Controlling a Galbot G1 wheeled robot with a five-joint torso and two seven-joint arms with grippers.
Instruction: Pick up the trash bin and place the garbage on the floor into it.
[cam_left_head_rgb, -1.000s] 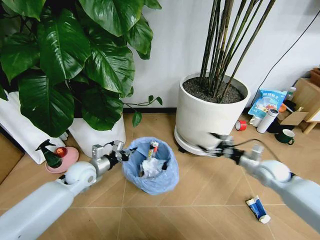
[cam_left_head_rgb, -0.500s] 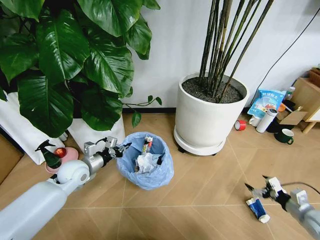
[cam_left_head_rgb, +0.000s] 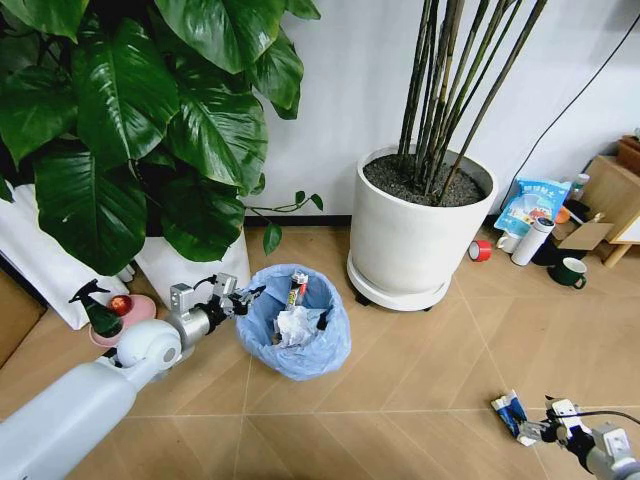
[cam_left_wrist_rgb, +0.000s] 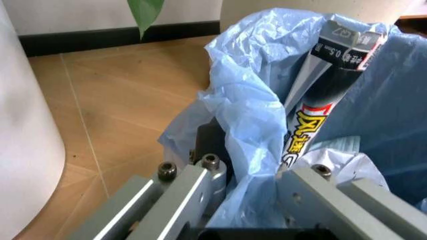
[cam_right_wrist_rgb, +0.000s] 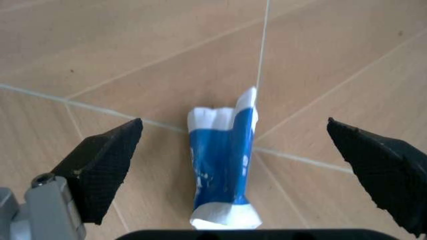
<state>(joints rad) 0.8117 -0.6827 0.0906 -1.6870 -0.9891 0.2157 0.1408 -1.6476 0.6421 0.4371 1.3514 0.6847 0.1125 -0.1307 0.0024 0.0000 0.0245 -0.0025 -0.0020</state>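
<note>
Reaching low to the floor (cam_left_head_rgb: 400, 380), the right hand (cam_left_head_rgb: 535, 432) has come down fast: a second ago it was up near the big white pot (cam_left_head_rgb: 415, 235), then half a second ago above the blue-white packet (cam_left_head_rgb: 511, 411), and now it sits just beside it. In the right wrist view the packet (cam_right_wrist_rgb: 222, 167) lies flat on the planks between the two dark fingertips (cam_right_wrist_rgb: 107, 162), which are spread wide on both sides and not yet touching it. I judge that the approach is almost done and closing the fingers is what remains for this piece.

The left hand (cam_left_head_rgb: 243, 299) has hardly moved in this time. It stays at the rim of the bin (cam_left_head_rgb: 295, 335), which stands on the floor between the leafy plant's pot (cam_left_head_rgb: 190, 270) and the big white pot. In the left wrist view its fingers (cam_left_wrist_rgb: 193, 182) are on both sides of the blue bag (cam_left_wrist_rgb: 247, 110) at the rim, closed on it, so the bin is held.

Inside the bin there are already white paper wads (cam_left_head_rgb: 295, 325) and a long printed wrapper (cam_left_wrist_rgb: 313, 120) leaning upright. So part of the garbage is collected. The packet is the nearest piece left on the floor; a small red-white can (cam_left_head_rgb: 482, 250) also lies farther away, beside the pot.
</note>
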